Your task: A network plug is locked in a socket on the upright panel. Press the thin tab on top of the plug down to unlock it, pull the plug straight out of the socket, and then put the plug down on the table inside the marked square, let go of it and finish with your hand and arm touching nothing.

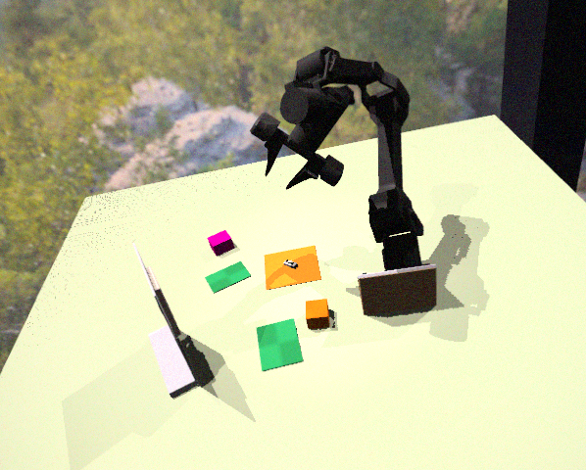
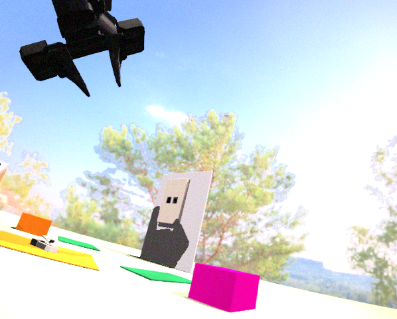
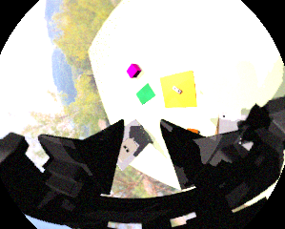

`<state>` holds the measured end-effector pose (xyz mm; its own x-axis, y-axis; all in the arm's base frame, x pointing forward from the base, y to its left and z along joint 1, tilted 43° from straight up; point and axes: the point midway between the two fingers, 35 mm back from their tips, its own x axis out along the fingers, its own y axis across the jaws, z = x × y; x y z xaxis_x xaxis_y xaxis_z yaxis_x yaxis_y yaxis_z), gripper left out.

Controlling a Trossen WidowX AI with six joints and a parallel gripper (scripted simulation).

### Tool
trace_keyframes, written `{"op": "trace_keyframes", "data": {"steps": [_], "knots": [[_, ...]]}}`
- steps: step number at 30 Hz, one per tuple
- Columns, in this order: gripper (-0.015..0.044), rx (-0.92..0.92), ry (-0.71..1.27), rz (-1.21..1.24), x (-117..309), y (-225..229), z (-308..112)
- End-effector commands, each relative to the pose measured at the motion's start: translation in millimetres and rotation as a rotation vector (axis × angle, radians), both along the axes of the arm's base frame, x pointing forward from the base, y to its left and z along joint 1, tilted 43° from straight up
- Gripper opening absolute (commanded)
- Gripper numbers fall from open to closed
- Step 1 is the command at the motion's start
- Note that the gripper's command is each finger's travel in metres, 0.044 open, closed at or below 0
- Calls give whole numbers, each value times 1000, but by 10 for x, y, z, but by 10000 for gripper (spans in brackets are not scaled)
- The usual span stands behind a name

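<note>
The small plug (image 1: 290, 263) (image 2: 48, 245) (image 3: 177, 90), white-grey with a dark end, lies on the flat orange-yellow square (image 1: 309, 273) (image 2: 78, 260) (image 3: 182, 101), inside its edges. A thin tab sticks up from it in the exterior view. My gripper (image 1: 276, 181) (image 2: 104, 91) (image 3: 142, 122) is open and empty, high above the table and well apart from the plug. The upright grey panel (image 2: 198, 212) stands apart from the square. Its beige socket block (image 2: 175, 212) (image 3: 129, 147) shows two dark openings with no plug in them.
A magenta block (image 1: 220, 243) (image 2: 212, 284) (image 3: 133, 71) and an orange block (image 1: 317, 313) (image 2: 34, 224) stand on the table. Two flat green patches (image 1: 227, 276) (image 1: 279, 345) lie near them. A brown-faced board (image 1: 397, 292) stands by the arm's base. A pale slab (image 1: 171, 361) is at the panel's foot.
</note>
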<state>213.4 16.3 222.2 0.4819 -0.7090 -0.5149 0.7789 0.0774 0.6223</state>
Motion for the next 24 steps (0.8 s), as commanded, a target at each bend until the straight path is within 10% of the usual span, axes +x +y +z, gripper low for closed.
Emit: {"op": "trace_keyframes", "data": {"steps": [1,6,24], "knots": [[314,3,9,7,-6,14,15],[440,3,9,7,-6,14,15],[440,3,9,7,-6,14,15]]}}
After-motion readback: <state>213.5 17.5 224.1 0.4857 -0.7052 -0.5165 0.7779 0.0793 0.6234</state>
